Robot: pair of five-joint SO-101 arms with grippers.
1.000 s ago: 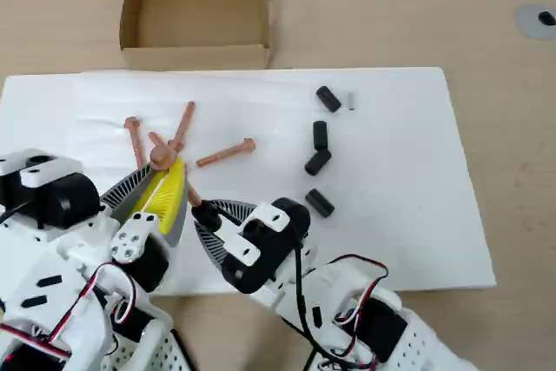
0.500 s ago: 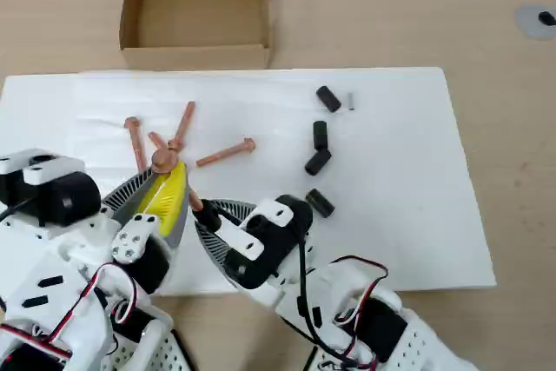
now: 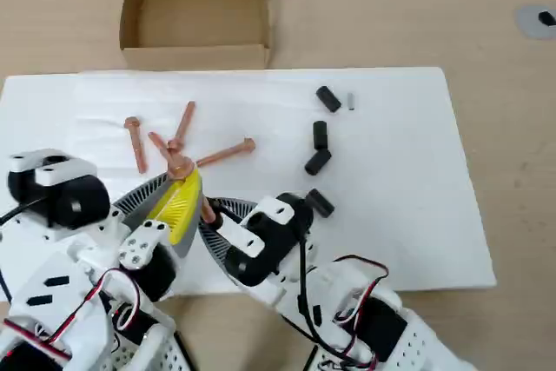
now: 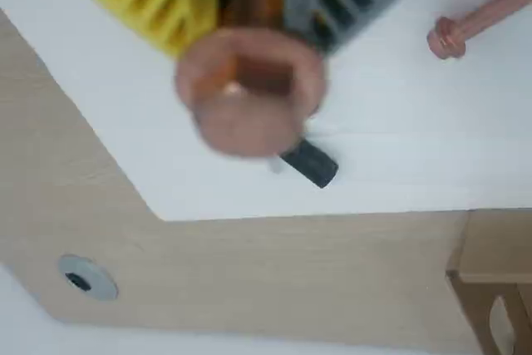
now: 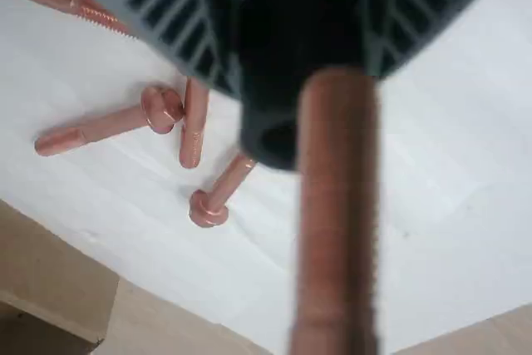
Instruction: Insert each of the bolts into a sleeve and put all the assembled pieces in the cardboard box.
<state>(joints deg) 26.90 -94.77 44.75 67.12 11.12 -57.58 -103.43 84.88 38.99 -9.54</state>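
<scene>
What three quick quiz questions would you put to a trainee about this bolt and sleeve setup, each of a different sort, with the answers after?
1. True or false: the cardboard box already holds an assembled piece.
2. Pick one: the left gripper is shut on A) a bolt, B) a sleeve, C) nothing.
3. Count: how many black sleeves lie loose on the white sheet, held by no gripper?

Key: 1 false, the box is empty. 2 A. 3 four.
</scene>
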